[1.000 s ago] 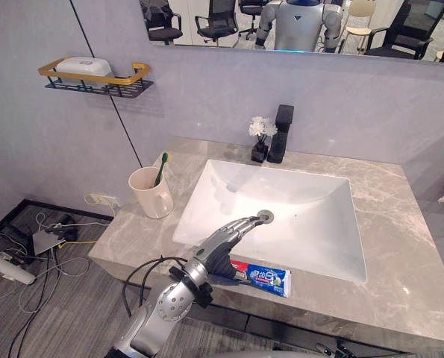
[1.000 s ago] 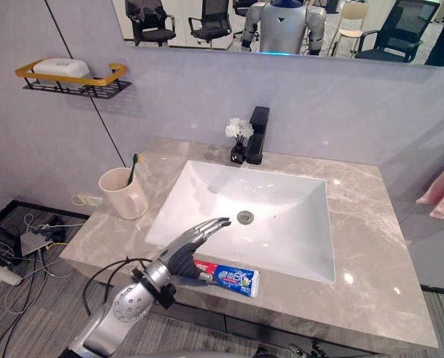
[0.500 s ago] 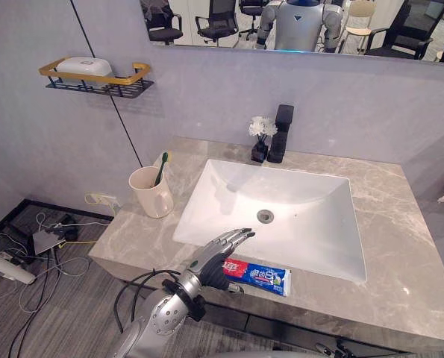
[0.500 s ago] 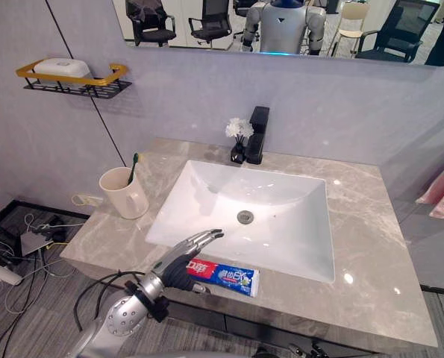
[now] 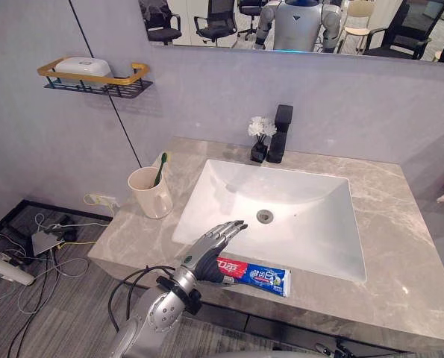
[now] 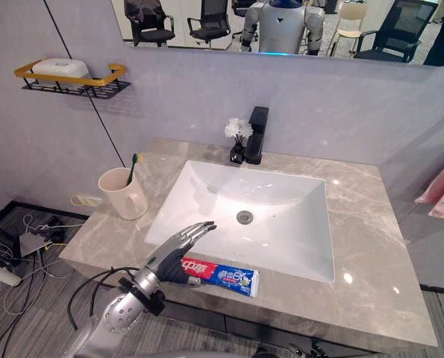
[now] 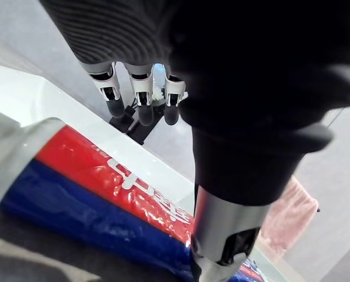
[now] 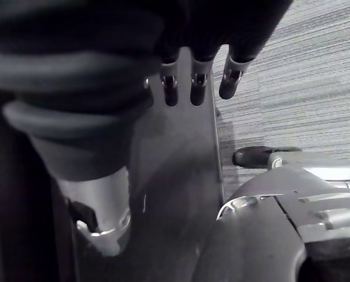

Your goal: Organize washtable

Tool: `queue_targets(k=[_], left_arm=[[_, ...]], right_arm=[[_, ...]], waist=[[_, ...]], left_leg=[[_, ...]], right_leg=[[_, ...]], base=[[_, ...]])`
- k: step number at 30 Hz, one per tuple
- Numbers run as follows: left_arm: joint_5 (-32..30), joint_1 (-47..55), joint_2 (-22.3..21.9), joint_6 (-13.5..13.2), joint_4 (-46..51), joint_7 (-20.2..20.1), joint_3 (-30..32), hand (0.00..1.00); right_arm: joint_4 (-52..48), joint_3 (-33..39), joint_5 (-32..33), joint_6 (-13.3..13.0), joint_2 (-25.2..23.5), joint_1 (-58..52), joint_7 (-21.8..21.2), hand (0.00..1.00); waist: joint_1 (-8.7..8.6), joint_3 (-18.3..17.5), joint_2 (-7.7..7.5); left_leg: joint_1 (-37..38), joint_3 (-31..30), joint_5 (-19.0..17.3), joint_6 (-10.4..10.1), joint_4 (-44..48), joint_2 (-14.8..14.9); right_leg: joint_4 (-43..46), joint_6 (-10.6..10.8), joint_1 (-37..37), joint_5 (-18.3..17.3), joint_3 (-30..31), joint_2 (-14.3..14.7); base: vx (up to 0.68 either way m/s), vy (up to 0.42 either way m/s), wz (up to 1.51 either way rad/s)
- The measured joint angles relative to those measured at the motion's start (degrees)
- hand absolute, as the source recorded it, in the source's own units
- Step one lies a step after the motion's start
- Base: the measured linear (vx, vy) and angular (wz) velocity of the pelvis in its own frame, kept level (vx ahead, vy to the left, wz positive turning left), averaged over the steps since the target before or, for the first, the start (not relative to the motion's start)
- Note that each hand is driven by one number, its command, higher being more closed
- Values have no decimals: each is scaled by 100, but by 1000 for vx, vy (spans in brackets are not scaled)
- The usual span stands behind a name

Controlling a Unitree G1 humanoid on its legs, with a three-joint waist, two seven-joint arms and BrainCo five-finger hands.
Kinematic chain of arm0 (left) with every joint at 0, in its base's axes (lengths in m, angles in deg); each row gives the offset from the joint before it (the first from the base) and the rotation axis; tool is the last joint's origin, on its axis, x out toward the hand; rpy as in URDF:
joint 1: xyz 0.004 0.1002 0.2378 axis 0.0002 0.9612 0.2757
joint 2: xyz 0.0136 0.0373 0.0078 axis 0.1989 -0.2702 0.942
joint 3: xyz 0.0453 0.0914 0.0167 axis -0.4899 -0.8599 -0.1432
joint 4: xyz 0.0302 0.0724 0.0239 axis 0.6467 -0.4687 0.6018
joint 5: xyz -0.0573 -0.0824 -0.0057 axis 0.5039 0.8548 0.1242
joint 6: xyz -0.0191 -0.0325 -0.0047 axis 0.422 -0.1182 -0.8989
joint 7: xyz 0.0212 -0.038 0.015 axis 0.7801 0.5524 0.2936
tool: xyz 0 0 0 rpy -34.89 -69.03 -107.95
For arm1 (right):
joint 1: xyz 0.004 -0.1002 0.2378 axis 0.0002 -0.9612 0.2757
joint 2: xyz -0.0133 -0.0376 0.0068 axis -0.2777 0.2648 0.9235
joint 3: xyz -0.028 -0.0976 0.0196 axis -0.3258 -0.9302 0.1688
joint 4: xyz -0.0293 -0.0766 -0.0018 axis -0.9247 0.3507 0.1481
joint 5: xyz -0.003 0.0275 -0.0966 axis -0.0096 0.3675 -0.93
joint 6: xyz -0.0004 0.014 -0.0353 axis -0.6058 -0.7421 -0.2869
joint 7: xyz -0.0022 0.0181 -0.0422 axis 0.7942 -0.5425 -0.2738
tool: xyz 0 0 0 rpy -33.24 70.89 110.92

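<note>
A red, white and blue toothpaste tube lies flat on the grey marble counter, along the front rim of the white sink. My left hand hovers over the tube's left end, its fingers straight and open, pointing across the basin. In the left wrist view the tube lies just under the fingers, with the thumb beside it. A beige cup holding a green toothbrush stands left of the sink. My right hand hangs open over the striped floor.
A black faucet and a small dark vase of white flowers stand behind the basin. A wall shelf with a gold rail carries a white soap box at upper left. A mirror runs above. Bare counter lies right of the sink.
My left hand has drawn back from over the basin toward the front left, and now sits lower over the tube's left end. The tube has not moved.
</note>
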Motion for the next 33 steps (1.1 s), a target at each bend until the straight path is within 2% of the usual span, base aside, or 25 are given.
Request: queue_targets(k=[11, 12, 21, 33], left_arm=[[-193, 2, -14, 3, -382, 13, 97, 0], [-194, 1, -14, 1, -418, 15, 107, 100], [-361, -116, -116, 27, -829, 25, 208, 100], [-351, -312, -221, 39, -837, 23, 327, 100]], right_arm=[[-29, -2, -6, 0, 0, 6, -5, 0], [-34, -2, -7, 0, 0, 5, -5, 0], [-164, -5, -6, 20, -3, 0, -16, 0], [-174, 6, -4, 54, 4, -16, -5, 0]], waist=[[-1, 1, 10], [-2, 1, 13], [-35, 1, 36], [-88, -3, 83]], left_leg=[[16, 60, -3, -2, -1, 10], [20, 70, -3, -2, -2, 11], [76, 163, -12, -8, -14, 44], [151, 162, -23, -25, -103, 118]], right_leg=[[-1, 0, -9, 0, 45, 13], [-1, 0, -11, 0, 54, 15], [-2, -2, -29, 0, 184, 60], [0, -29, -50, -17, 154, 142]], base=[[-5, 4, -1], [-17, 17, -4], [-15, 10, -8], [8, -1, -1]])
